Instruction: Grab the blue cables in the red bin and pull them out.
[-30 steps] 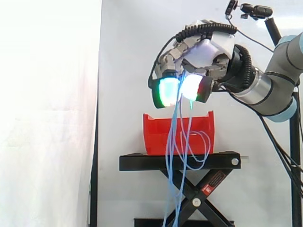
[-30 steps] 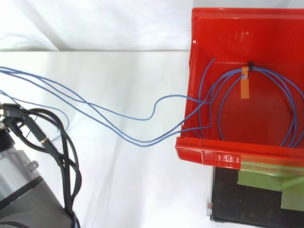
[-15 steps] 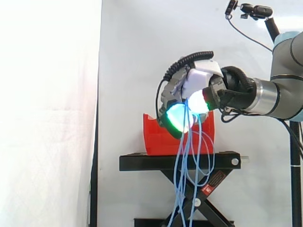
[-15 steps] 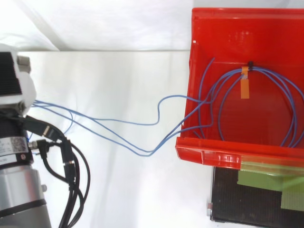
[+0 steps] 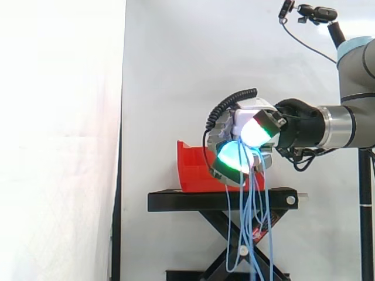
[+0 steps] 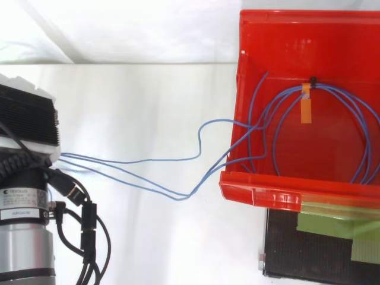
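Observation:
My hand (image 5: pixel 246 114) hangs in front of the red bin (image 5: pixel 192 173), just above the black stand (image 5: pixel 222 199). Its fingers are curled, and the glowing green and white fingertips (image 5: pixel 233 156) pinch the blue cables (image 5: pixel 253 222), whose loose strands dangle past the stand toward the floor. From above, the back of my hand (image 6: pixel 27 116) is at the left edge. Three cable strands (image 6: pixel 148 160) run from it to the bin (image 6: pixel 261 193) and over its near left corner. The rest of the cable lies coiled (image 6: pixel 356 127) inside, bound by a black tie and an orange tag (image 6: pixel 306 110).
The bin sits on a black scissor stand with green tape (image 6: pixel 332 228) on its top. A white curtain (image 5: pixel 58 140) fills the left and back. A small camera on a pole (image 5: pixel 310 12) stands at the upper right.
My hand has dropped lower and swung toward the arm's side, rolling so that one fingertip sits above the other. In the top view it has moved into sight at the left. The coil in the bin has not shifted.

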Action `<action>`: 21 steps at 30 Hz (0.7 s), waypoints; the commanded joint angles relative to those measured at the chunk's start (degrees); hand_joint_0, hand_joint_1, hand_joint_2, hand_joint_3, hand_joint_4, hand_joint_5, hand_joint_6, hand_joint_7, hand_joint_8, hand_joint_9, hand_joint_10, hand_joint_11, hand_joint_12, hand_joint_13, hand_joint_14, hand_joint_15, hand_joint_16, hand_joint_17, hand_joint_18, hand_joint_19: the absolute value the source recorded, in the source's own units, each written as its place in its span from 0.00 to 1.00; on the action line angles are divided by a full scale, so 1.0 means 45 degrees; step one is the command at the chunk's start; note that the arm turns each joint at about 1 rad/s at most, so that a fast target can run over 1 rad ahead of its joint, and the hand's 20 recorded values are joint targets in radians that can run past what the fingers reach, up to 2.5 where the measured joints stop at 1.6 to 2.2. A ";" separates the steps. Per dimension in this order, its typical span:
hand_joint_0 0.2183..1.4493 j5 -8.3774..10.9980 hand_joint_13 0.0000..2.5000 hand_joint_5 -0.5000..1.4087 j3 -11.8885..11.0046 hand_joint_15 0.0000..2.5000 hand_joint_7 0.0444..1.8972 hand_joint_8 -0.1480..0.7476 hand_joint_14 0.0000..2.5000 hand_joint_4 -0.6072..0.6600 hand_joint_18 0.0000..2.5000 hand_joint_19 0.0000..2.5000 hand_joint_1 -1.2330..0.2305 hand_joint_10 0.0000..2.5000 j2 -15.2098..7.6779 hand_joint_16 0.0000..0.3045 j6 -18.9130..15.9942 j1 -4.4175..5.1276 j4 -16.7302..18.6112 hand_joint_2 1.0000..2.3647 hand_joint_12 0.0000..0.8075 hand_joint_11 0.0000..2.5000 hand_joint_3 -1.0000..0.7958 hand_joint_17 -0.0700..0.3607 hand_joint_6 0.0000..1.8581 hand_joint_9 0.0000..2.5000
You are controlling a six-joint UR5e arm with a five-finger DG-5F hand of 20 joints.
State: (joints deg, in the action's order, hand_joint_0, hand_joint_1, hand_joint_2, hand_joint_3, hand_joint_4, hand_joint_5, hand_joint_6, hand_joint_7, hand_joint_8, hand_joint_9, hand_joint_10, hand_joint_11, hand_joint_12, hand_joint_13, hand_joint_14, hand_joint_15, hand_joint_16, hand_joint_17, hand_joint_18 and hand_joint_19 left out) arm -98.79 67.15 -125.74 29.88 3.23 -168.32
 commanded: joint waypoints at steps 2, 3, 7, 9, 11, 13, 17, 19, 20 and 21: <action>0.47 0.0039 0.62 0.76 0.0001 0.63 0.39 0.44 0.07 0.71 0.38 0.49 0.23 0.01 0.0013 0.14 -0.0127 0.0005 -0.0037 0.00 0.41 0.42 0.00 0.38 0.01 0.55; 0.47 0.0039 0.62 0.76 0.0001 0.63 0.39 0.44 0.07 0.71 0.38 0.48 0.23 0.01 0.0013 0.14 -0.0127 0.0005 -0.0037 0.00 0.40 0.42 0.00 0.38 0.01 0.55; 0.46 0.0019 0.62 0.74 0.0001 0.62 0.36 0.45 0.07 0.72 0.38 0.48 0.23 0.01 0.0013 0.14 -0.0127 0.0005 -0.0018 0.00 0.42 0.42 0.00 0.39 0.01 0.54; 0.45 0.0019 0.62 0.73 0.0001 0.62 0.33 0.45 0.07 0.72 0.39 0.48 0.23 0.01 0.0013 0.14 -0.0127 0.0005 -0.0018 0.00 0.42 0.42 0.00 0.39 0.01 0.54; 0.45 0.0000 0.62 0.72 0.0001 0.62 0.32 0.45 0.06 0.72 0.38 0.48 0.23 0.01 0.0013 0.14 -0.0107 0.0005 -0.0018 0.00 0.42 0.41 0.00 0.39 0.01 0.54; 0.44 0.0000 0.62 0.72 0.0001 0.62 0.31 0.45 0.06 0.72 0.38 0.48 0.24 0.01 -0.0006 0.14 -0.0127 0.0005 -0.0018 0.00 0.42 0.41 0.00 0.39 0.01 0.54; 0.44 0.0039 0.62 0.71 0.0001 0.62 0.31 0.45 0.05 0.72 0.38 0.48 0.24 0.01 -0.0006 0.14 -0.0127 0.0005 -0.0037 0.00 0.43 0.41 0.00 0.39 0.01 0.53; 0.44 0.0039 0.62 0.71 0.0020 0.62 0.31 0.45 0.05 0.72 0.38 0.48 0.24 0.01 0.0013 0.14 -0.0127 0.0005 -0.0037 0.00 0.43 0.41 0.00 0.39 0.01 0.53; 0.44 0.0039 0.62 0.71 0.0001 0.62 0.31 0.45 0.05 0.72 0.38 0.48 0.24 0.01 -0.0006 0.14 -0.0107 0.0005 -0.0037 0.00 0.43 0.41 0.00 0.39 0.01 0.54; 0.44 0.0039 0.62 0.71 0.0001 0.62 0.31 0.45 0.05 0.73 0.38 0.48 0.24 0.01 0.0013 0.14 -0.0107 0.0005 -0.0037 0.00 0.43 0.41 0.00 0.39 0.01 0.54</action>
State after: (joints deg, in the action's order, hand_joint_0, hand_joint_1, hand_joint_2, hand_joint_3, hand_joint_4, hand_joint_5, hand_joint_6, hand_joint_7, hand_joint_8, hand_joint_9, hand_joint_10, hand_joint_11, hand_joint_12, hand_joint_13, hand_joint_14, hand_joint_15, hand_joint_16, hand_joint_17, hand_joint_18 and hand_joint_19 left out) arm -98.64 67.17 -125.73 29.34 3.25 -168.48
